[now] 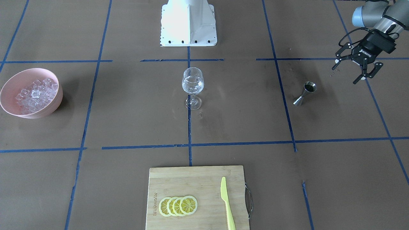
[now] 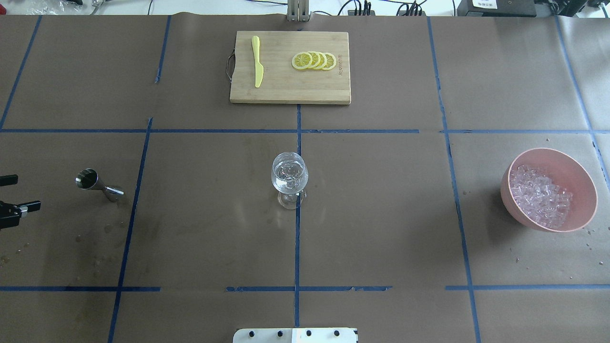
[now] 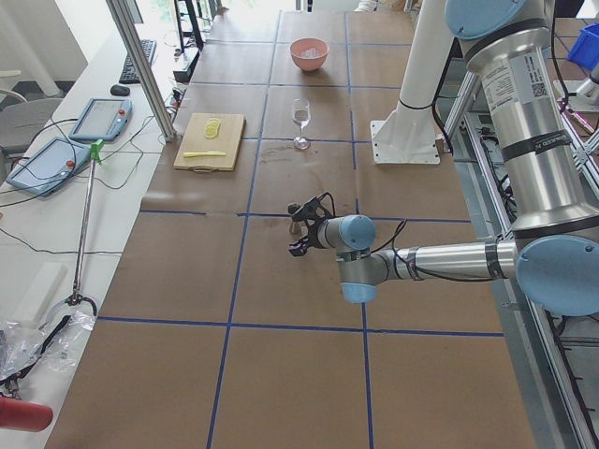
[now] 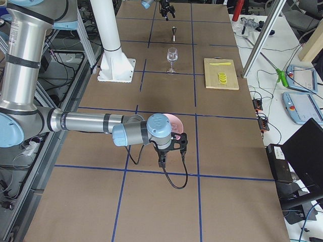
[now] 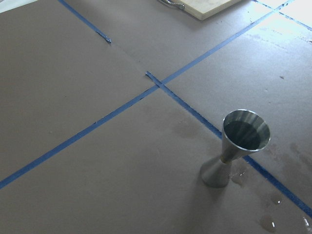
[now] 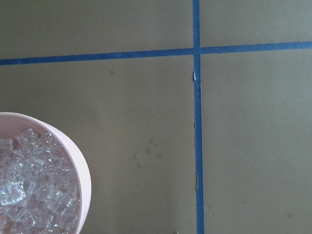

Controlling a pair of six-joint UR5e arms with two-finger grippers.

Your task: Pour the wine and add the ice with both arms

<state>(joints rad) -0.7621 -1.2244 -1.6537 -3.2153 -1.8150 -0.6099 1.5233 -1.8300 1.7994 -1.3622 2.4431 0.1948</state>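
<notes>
A clear wine glass [image 1: 192,86] stands upright at the table's middle, also in the overhead view [image 2: 289,178]. A steel jigger [image 1: 305,93] stands on the table; it also shows in the overhead view [image 2: 97,183]. My left gripper [image 1: 345,74] hangs open and empty, apart from the jigger on its outer side. Its fingers [image 2: 28,206] show at the overhead view's left edge. Ice cubes [image 1: 35,94] are heaped in a pink bowl [image 1: 56,102]. My right gripper [image 4: 169,154] hovers beside that bowl [image 4: 177,122]; it is open.
A wooden cutting board [image 1: 191,179] with lemon slices [image 1: 178,206] and a yellow knife [image 1: 227,204] lies at the operators' edge. The white base block [image 1: 188,22] stands behind the glass. Wet drops [image 5: 270,223] lie by the jigger.
</notes>
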